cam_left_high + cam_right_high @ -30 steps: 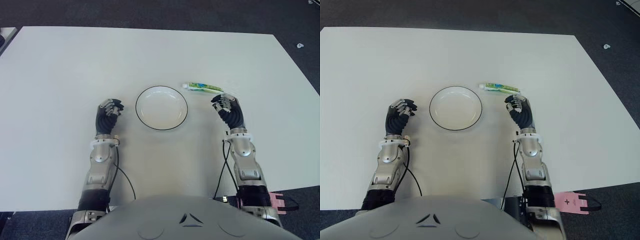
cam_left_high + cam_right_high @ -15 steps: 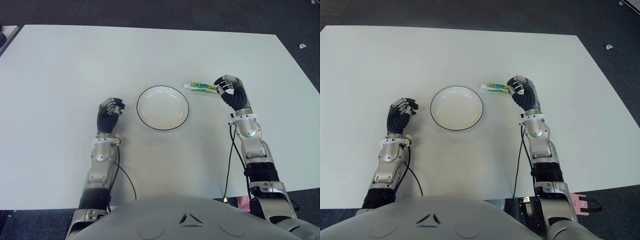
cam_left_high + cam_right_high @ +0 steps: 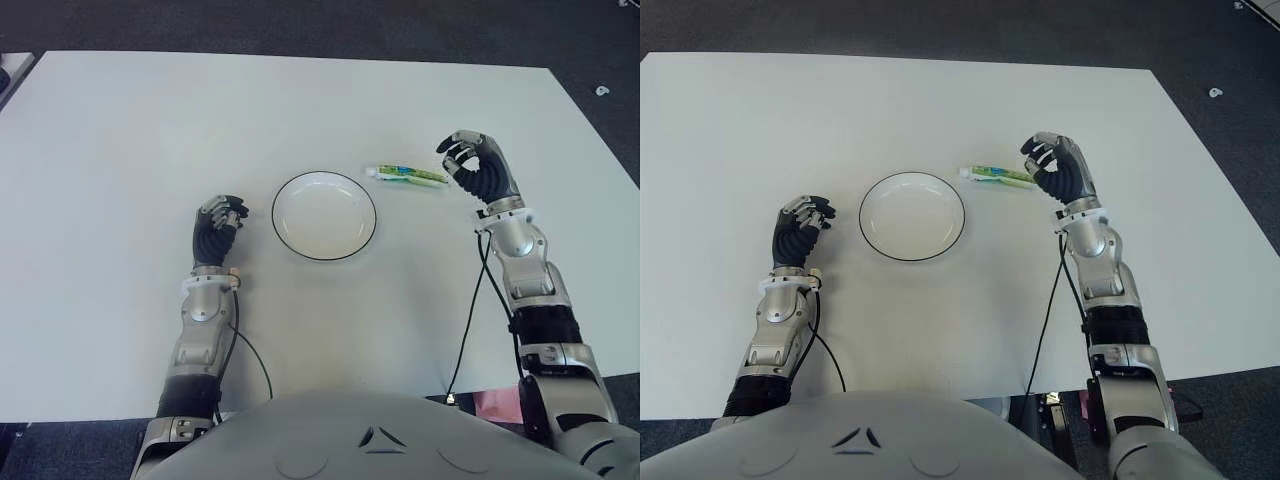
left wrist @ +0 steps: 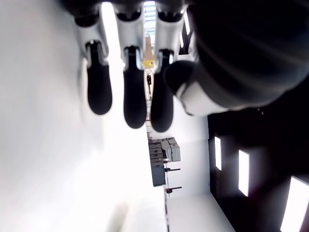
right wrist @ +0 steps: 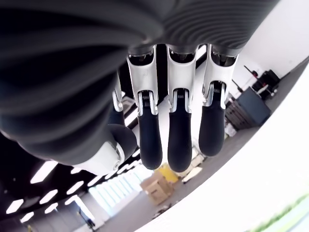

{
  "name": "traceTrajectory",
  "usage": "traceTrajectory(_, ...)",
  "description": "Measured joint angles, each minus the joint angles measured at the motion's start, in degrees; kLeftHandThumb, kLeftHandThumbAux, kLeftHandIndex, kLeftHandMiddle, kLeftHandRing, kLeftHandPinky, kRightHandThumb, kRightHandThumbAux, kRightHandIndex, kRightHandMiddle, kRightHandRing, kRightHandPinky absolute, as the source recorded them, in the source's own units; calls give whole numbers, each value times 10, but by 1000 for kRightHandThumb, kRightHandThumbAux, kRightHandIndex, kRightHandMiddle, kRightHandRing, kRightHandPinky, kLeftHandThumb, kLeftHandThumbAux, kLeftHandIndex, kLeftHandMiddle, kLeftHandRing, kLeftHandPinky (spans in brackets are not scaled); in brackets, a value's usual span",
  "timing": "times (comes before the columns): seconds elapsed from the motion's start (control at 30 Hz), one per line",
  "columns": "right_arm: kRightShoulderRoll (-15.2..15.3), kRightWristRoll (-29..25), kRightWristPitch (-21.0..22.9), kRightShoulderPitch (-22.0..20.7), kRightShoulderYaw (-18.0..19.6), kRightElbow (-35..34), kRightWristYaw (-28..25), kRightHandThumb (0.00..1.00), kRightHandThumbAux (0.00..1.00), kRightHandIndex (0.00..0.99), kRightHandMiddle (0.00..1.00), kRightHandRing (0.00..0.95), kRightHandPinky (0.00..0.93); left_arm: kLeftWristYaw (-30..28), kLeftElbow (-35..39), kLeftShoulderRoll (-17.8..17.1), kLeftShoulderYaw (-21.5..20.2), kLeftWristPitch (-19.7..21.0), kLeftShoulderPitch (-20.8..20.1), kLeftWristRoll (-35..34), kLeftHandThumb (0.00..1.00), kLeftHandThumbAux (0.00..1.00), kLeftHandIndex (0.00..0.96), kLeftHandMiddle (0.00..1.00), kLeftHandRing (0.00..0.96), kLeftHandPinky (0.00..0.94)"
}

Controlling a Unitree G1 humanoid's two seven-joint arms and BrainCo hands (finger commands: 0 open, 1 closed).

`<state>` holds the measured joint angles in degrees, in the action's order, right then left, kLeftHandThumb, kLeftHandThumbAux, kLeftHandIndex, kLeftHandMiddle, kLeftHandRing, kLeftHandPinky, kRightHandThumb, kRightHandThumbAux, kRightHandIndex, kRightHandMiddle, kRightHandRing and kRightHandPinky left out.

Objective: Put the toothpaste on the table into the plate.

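The toothpaste (image 3: pixel 405 175), a green and white tube, lies flat on the white table (image 3: pixel 130 130) just right of the plate's far edge, cap end toward the plate. The plate (image 3: pixel 324 216) is white with a dark rim, round, and has nothing in it. My right hand (image 3: pixel 468 163) hovers at the tube's right end, fingers loosely curled over and holding nothing; its wrist view shows the fingers (image 5: pixel 179 140) hanging free above the table. My left hand (image 3: pixel 220 220) shows left of the plate, fingers relaxed and holding nothing.
The table's far edge and right edge border dark carpet (image 3: pixel 600 60). A black cable (image 3: pixel 465 320) hangs from my right forearm toward the near table edge. A pink object (image 3: pixel 495 402) shows below the near edge at the right.
My right hand has moved away from me and to the right, from just below the tube's right end to beside that end. The tube, plate and left hand have stayed put.
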<state>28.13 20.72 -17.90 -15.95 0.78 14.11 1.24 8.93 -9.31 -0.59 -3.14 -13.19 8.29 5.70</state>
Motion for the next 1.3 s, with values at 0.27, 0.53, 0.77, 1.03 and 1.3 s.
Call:
traceTrajectory(0.27, 41, 16, -30, -76, -27, 77, -38, 691, 723, 407, 305, 372, 411, 0, -2, 2, 0, 0, -3, 0, 711, 719, 432, 499, 496, 501)
traceTrajectory(0.53, 77, 55, -54, -160, -77, 170, -84, 567, 511, 143, 123, 132, 140, 3, -2, 4, -1, 1, -4, 0, 711, 720, 432, 501, 495, 501)
traceTrajectory(0.77, 88, 109, -65, -227, -128, 252, -82, 541, 419, 48, 21, 19, 25, 3, -2, 6, -1, 0, -4, 0, 712, 720, 432, 502, 497, 505)
traceTrajectory(1.03, 65, 175, -84, -320, -203, 405, -39, 552, 328, 4, 0, 0, 1, 3, -2, 7, -1, 0, -5, 0, 713, 721, 430, 499, 495, 498)
traceTrajectory(1.3, 50, 197, -99, -370, -246, 502, -11, 575, 235, 0, 0, 0, 0, 3, -1, 8, 0, -2, -5, 3, 714, 721, 430, 496, 494, 504)
